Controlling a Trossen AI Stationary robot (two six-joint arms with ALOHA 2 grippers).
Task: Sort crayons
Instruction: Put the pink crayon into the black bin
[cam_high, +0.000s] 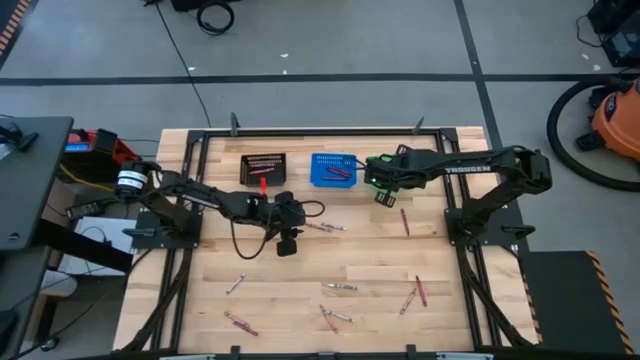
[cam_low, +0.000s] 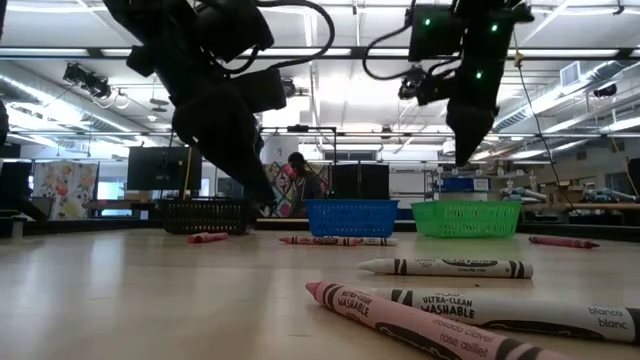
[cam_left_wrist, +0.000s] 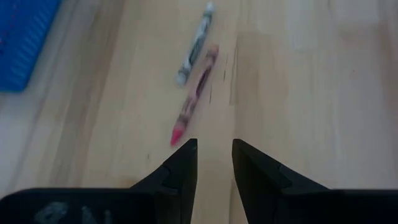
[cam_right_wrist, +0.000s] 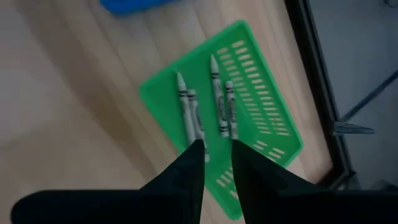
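I have the wooden table (cam_high: 340, 275) under both arms, with three mesh baskets in a row along its far side: the black basket (cam_high: 262, 167) on the left, the blue basket (cam_high: 333, 169) in the middle and the green basket (cam_right_wrist: 249, 93) on the right, mostly hidden from above by my right arm.

My left gripper (cam_left_wrist: 212, 148) hangs low over bare wood near the table's middle, in front of the black and blue baskets. Its jaws stand a little apart with nothing between them. Just ahead of its fingertips lie a pink crayon (cam_left_wrist: 194, 94) and a pale grey crayon (cam_left_wrist: 194, 43), side by side and nearly touching.

My right gripper (cam_right_wrist: 216, 149) is above the green basket. Its jaws are slightly apart and empty. Below them, four pale grey crayons (cam_right_wrist: 219, 99) lie on the basket floor in two pairs.

The black basket holds pink crayons (cam_high: 263, 170), and the blue one holds red ones (cam_high: 338, 172).

More loose crayons (cam_high: 419, 290) are scattered across the near half of the table and to the right, red, pink and grey. From table height, a pink one (cam_low: 400, 322) and two grey ones (cam_low: 447, 267) lie closest to the camera.
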